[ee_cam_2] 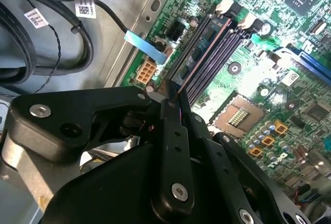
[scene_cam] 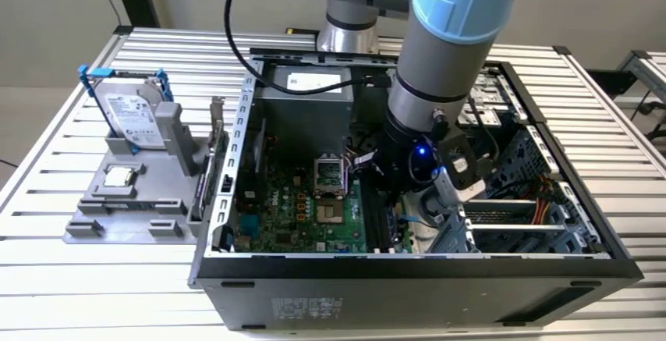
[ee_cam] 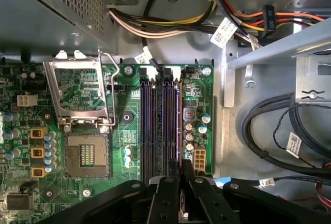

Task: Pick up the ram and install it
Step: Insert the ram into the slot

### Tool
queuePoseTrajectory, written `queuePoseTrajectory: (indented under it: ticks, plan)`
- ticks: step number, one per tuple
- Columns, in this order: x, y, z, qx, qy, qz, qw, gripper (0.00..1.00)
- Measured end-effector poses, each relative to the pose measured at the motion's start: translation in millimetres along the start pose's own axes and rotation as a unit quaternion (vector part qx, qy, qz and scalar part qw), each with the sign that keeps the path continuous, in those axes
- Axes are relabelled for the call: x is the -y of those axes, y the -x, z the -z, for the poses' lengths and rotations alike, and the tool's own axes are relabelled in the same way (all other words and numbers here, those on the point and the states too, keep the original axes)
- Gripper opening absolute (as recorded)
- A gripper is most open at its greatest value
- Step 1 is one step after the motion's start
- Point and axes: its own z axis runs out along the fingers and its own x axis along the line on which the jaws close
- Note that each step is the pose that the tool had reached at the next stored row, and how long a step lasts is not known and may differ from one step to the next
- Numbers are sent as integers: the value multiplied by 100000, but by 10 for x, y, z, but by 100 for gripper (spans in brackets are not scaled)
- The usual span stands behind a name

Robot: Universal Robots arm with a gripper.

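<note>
Clenching on one ram (ee_cam_2: pixel 199 53), fingers drawn together on its thin edge: one end effector (ee_cam_2: pixel 173 97), seen in both wrist views (ee_cam: pixel 181 169), carried by one arm (scene_cam: pixel 448 60) reaching down into one open computer case (scene_cam: pixel 416 278) on the tabletop (scene_cam: pixel 62 278). Ram position: directly beyond the fingertips, away from the wrist, inside the case and over the bank of memory slots (ee_cam: pixel 160 120). Long axis: parallel with the slots, running from the fingertips toward the white latches at the far slot ends in the second wrist view. Row: apparently the slot on the side nearest the case wall and the small tan connector (ee_cam_2: pixel 146 71). Cannot tell whether touching the slot, partly entered, or just above it; judged not yet fully latched, with the grip not released. Nearer arm: not applicable, one arm only.

Counted: memory slots, four, lying side by side in two pairs; ram sticks, one. Processor socket (ee_cam: pixel 88 154), one, bare, just beside the slots, with its metal retaining frame (ee_cam: pixel 80 92) swung open. Motherboard (scene_cam: pixel 302 208), one, green, flat on the case floor. Outside the case, at the exterior view's left, well apart from the end effector: grey fixture (scene_cam: pixel 130 216), one; hard drive (scene_cam: pixel 133 115) in a blue frame, one, upright on the fixture; small square silver processor chip (scene_cam: pixel 122 175), one, lying flat on the fixture below the drive.
</note>
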Motion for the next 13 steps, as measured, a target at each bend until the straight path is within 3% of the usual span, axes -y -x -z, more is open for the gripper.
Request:
queuePoseTrajectory:
  ticks: [13]
  plan:
    - [8,-1,-32,2,1,-876,99996,0]
